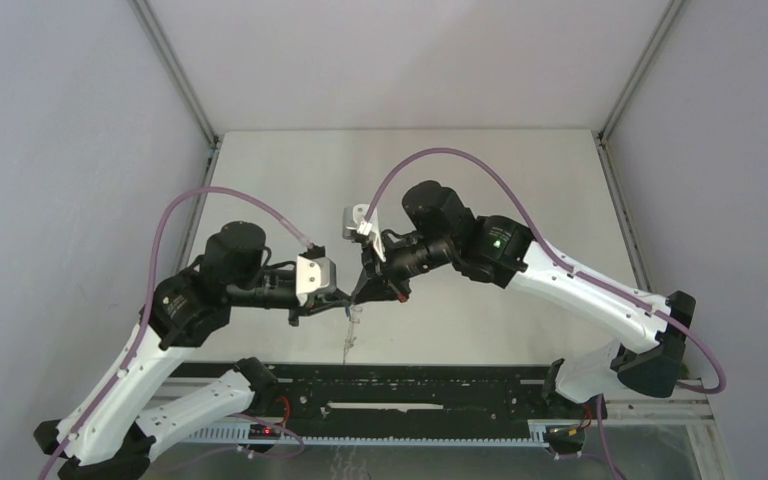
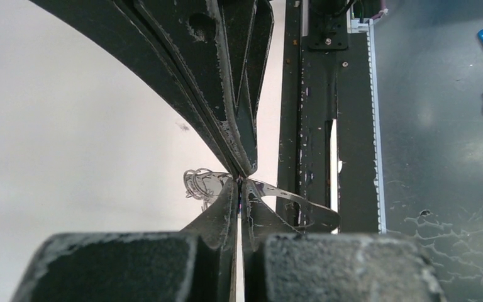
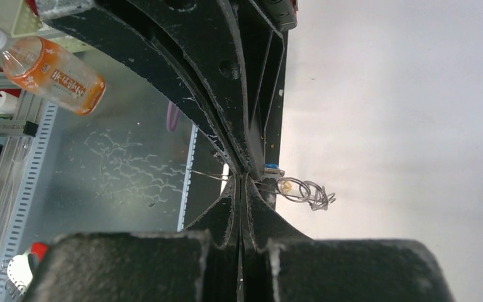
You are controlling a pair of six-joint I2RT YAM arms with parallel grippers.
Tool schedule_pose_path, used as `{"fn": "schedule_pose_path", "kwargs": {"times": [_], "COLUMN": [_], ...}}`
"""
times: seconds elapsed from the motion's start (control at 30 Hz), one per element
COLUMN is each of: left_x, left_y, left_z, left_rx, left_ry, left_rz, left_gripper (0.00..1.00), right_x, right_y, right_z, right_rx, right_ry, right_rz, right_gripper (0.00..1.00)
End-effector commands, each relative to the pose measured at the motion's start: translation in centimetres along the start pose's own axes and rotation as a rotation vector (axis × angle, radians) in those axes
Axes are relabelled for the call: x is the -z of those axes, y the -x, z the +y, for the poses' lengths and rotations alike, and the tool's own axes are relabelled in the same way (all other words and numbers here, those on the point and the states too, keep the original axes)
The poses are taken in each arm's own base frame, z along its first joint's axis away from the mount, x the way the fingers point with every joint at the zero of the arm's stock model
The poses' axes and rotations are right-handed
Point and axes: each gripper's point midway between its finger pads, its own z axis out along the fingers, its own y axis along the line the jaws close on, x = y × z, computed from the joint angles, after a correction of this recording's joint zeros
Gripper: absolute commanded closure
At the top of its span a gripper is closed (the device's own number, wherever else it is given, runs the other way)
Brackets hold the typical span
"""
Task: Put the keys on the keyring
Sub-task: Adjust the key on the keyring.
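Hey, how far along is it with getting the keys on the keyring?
Done: the keyring is held between both arms. In hand: left fingers shut on its hoop beside the loops; right fingers shut there too, a blue key head at their tips, a yellowish bit at the loops. Left: can't tell whether either key is threaded yet.

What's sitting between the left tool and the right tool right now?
A blue-headed key and the keyring: top view shows left tool and right tool nearly tip to tip; both wrist views show them pinching its thin metal.
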Motion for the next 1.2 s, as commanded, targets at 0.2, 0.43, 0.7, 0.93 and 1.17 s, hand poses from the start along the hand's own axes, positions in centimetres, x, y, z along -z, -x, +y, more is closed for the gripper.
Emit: {"fn": "schedule_pose_path", "kwargs": {"times": [0.2, 0.43, 0.7, 0.93, 1.17], "left_x": [1.6, 1.8, 2.1, 1.3, 0.9], "left_y": [2.4, 1.4, 4.0, 1.9, 0.7], "left_z": [0.4, 1.1, 2.5, 0.3, -0.2], "left_rx": [-0.128, -0.225, -0.259, -0.229, -0.218], "left_ry": [0.051, 0.104, 0.184, 0.054, -0.001], "left_rz": [-0.064, -0.051, -0.146, -0.095, -0.038], "left_gripper": [0.54, 0.60, 0.62, 0.67, 0.62], "right_x": [2.5, 3.6, 3.3, 3.4, 3.2], "right_y": [3.4, 4.1, 3.9, 4.5, 4.4], "right_z": [-0.3, 1.3, 1.2, 1.3, 1.5], "right_rx": [-0.013, -0.011, -0.034, -0.022, -0.014], "right_ry": [-0.055, 0.030, 0.026, 0.009, 0.015], "right_rz": [-0.264, -0.397, -0.460, -0.506, -0.502], "right_gripper": [1.00, 1.00, 1.00, 1.00, 1.00]}}
